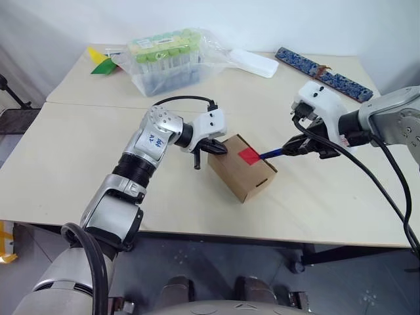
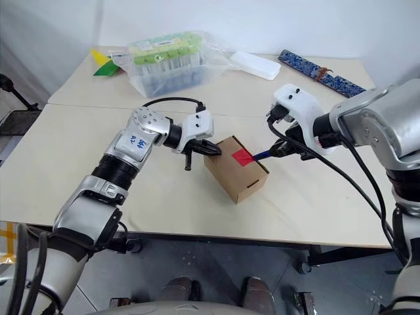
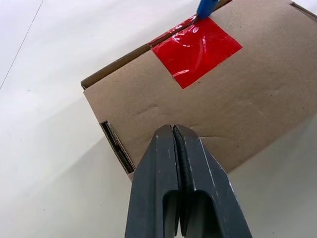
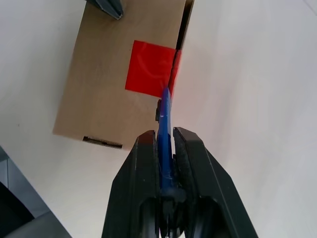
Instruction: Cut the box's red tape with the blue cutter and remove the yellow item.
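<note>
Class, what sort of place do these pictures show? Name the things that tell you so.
Probably a lab or test workspace: a plain beige table, a clear plastic tub of green-capped tubes, and a small brown cardboard box set out for practice.

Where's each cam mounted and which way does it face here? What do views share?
Left and right eye: on the head, facing forward and down at the table; both arms show.
Left wrist: on the left arm, along the shut left gripper at the box.
Right wrist: on the right arm, along the right gripper, shut on the cutter.
Shared: both wrist views show the red tape.
</note>
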Robot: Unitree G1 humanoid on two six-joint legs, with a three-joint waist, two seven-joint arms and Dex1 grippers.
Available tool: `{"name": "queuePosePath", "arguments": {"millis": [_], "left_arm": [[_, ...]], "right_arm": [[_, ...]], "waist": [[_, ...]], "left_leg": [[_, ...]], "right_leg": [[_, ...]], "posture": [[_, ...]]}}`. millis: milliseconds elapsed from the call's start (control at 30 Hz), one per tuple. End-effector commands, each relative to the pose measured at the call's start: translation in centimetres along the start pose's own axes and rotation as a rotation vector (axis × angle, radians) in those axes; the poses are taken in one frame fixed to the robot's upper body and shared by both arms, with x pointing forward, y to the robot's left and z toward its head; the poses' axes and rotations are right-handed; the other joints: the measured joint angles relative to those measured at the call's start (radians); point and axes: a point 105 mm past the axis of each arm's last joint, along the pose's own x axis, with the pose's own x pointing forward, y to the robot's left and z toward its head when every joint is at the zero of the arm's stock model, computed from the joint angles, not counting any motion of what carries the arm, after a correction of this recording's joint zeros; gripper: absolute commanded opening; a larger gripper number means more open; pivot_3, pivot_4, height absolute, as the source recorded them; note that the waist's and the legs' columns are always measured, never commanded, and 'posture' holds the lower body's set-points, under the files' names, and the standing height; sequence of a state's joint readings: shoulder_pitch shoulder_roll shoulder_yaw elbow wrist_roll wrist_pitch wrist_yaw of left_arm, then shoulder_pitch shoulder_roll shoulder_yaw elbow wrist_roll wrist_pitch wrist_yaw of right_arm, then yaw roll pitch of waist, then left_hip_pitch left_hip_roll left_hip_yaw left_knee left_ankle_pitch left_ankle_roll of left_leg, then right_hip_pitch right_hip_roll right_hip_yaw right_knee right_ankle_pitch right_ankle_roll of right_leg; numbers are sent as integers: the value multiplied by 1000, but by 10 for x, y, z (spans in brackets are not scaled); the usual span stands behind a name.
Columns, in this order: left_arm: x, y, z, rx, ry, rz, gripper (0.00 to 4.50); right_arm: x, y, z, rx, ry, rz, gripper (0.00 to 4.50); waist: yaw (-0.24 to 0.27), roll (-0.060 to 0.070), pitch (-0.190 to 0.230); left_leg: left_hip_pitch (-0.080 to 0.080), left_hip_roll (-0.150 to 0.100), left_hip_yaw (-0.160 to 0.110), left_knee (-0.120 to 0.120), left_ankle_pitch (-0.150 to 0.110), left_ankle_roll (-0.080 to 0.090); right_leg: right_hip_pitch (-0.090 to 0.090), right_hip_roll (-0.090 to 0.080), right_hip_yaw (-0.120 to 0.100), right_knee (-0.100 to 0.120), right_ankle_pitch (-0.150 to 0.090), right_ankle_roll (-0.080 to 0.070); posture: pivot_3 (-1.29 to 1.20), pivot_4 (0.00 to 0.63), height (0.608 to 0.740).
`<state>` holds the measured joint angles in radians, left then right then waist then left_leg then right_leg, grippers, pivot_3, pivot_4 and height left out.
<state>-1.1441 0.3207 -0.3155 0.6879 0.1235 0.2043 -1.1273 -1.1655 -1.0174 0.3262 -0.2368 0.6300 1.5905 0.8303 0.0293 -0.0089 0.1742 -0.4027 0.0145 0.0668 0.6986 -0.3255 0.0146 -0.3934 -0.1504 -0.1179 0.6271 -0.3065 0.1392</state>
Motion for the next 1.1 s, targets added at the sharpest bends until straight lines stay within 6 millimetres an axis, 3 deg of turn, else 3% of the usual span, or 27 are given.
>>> {"name": "queuePosePath", "arguments": {"millis": [33, 267, 533, 800, 967, 1100], "left_arm": [[18, -15, -33, -57, 127, -52, 61], [20, -13, -34, -61, 127, -43, 61], [22, -12, -32, -56, 122, -51, 61], [26, -12, -31, -46, 121, -63, 61], [28, -12, -28, -39, 119, -68, 61], [27, -11, -28, -33, 122, -71, 61]], "right_arm": [[1, 24, -14, -28, 79, 142, 155], [-10, 24, -21, -49, 102, 139, 155], [-43, 19, -10, -56, 4, 95, 155], [-73, 2, -7, -54, -85, -24, 155], [-91, -19, 6, -15, -284, -155, 155], [-96, -35, -12, 76, -363, -255, 155]], "waist": [[1, 0, 0], [0, -1, -1], [2, -1, -1], [9, -1, -1], [19, -1, -1], [29, -2, -1]], "left_leg": [[0, 0, 0, 0, 0, 0], [0, 0, -1, 1, 0, 0], [0, 0, -1, 1, 0, 0], [0, -1, -1, 1, 0, 1], [0, -1, -1, 1, 0, 1], [-1, -1, 1, 2, 0, 2]], "right_leg": [[0, 0, 0, 0, 0, 0], [1, 0, 1, -1, 0, 0], [1, -1, 1, -1, 0, 0], [1, -1, 2, -3, 0, 0], [1, -1, 3, -4, 0, 0], [2, -1, 2, -5, 2, 1]], "posture": [[0, 150, 740], [0, 150, 740], [0, 150, 740], [0, 150, 740], [0, 150, 740], [0, 150, 740]]}}
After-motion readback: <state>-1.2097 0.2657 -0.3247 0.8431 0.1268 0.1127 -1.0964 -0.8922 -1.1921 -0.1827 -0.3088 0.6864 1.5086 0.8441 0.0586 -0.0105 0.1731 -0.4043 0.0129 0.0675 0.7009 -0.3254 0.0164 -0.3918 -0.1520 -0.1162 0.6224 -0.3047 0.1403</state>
